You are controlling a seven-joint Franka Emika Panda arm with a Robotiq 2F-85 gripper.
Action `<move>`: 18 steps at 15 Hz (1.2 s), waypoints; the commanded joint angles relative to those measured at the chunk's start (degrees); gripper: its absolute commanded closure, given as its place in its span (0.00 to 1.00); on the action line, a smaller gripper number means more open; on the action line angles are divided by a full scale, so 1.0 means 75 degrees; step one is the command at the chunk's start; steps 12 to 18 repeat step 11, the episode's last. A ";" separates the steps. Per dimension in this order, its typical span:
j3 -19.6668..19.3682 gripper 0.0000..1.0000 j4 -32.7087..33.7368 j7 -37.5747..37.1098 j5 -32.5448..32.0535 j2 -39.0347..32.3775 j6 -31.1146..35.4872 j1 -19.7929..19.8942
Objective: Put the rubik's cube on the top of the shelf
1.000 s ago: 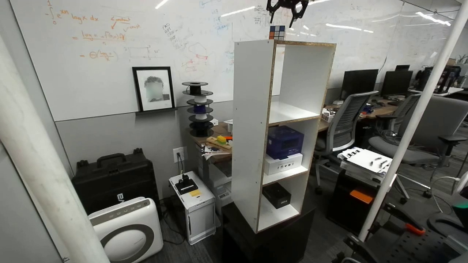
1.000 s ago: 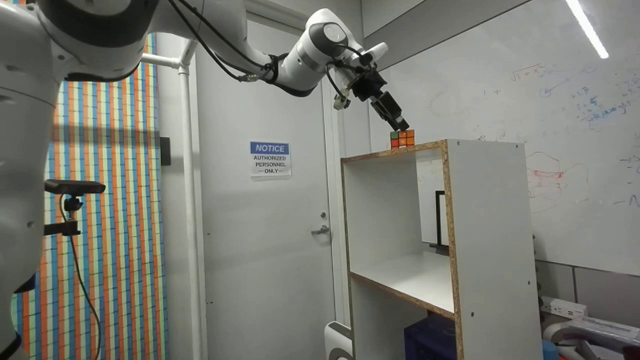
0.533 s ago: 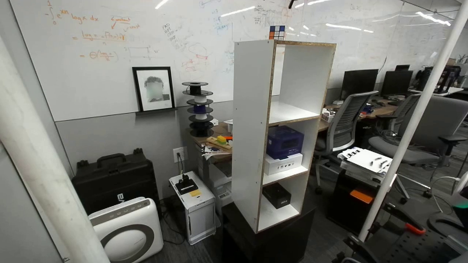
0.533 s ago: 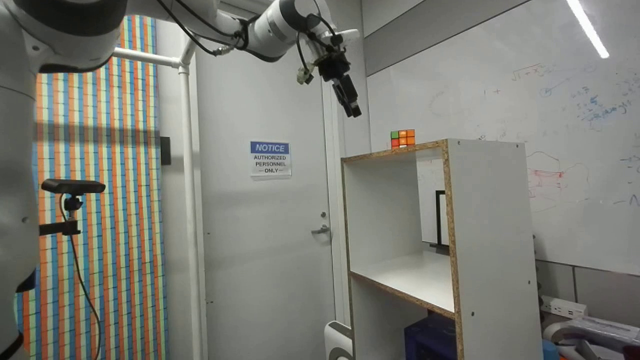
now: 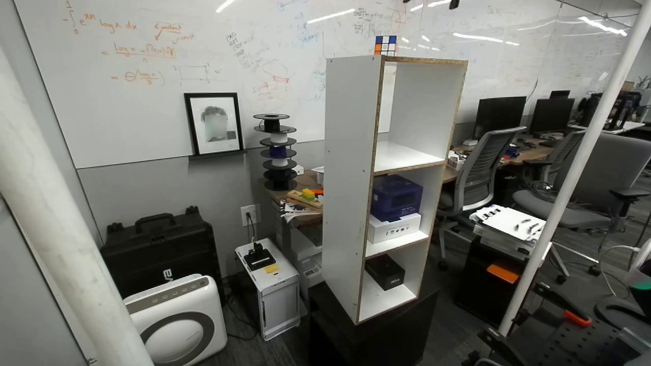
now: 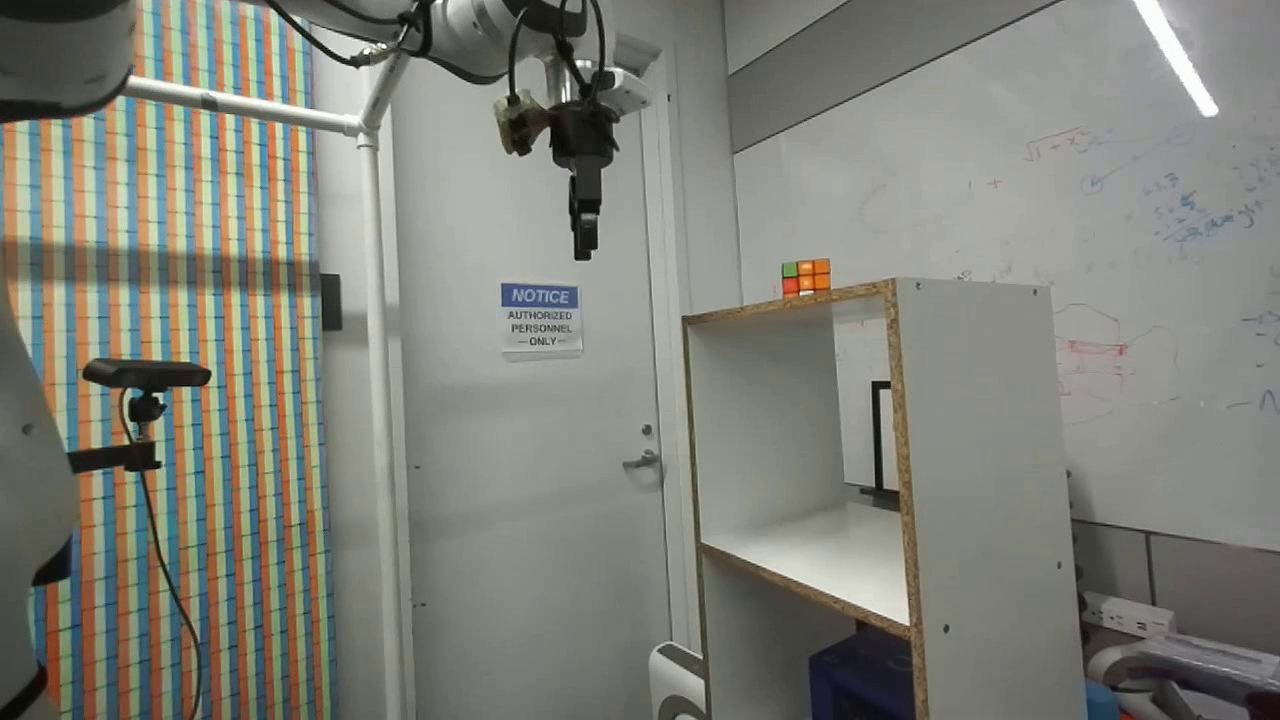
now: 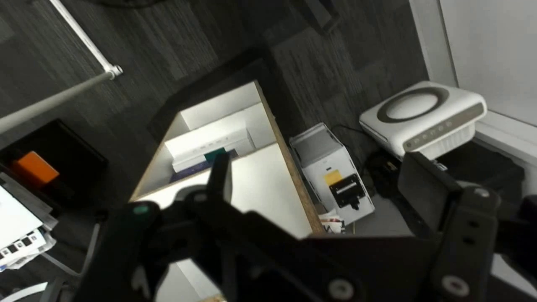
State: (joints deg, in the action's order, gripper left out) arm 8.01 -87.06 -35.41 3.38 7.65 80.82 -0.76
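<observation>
The small multicoloured rubik's cube (image 5: 385,45) rests on the top board of the tall white shelf (image 5: 351,178), near its front left corner in this exterior view. The cube (image 6: 806,278) and shelf (image 6: 985,480) also show in an exterior view, with orange and green faces visible. My gripper (image 6: 585,240) points straight down, apart from the cube and off to the left of the shelf. Only its fingertips (image 5: 431,3) show at the top edge of an exterior view. In the wrist view the gripper (image 7: 322,176) is open and empty above the shelf's open front (image 7: 268,188). The cube is out of the wrist view.
Lower compartments hold a dark blue-purple box (image 5: 396,197), a white box (image 5: 394,229) and a black box (image 5: 385,272). The shelf stands on a black base (image 5: 376,335). A white pole (image 6: 380,400) and a door (image 6: 530,480) stand behind the arm. A whiteboard (image 6: 1000,220) is beyond the shelf.
My gripper has moved from right at the cube back, away from the shelf, and has turned from slanted to pointing straight down. The cube has stayed on the shelf top.
</observation>
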 commanded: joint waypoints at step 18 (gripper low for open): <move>-0.0549 0.00 -0.3527 0.0985 -0.0274 0.1083 0.0272 0.0208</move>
